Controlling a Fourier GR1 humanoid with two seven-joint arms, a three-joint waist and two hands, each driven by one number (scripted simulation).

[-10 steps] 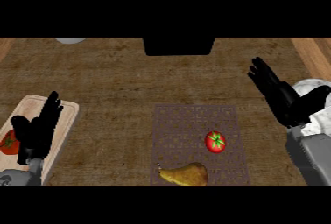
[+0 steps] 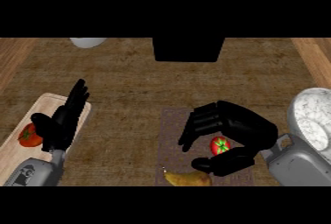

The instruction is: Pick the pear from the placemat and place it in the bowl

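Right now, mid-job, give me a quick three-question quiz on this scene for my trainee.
1. True or false: the pear is in the bowl.
2. What shows beneath the right robot hand? A tomato; B pear; C cup.
3. Fill in: the left robot hand is over the cutting ____, which holds a second tomato.

Key:
1. False: the pear lies at the placemat's near edge, apart from the bowl.
2. A.
3. Board: the cutting board.
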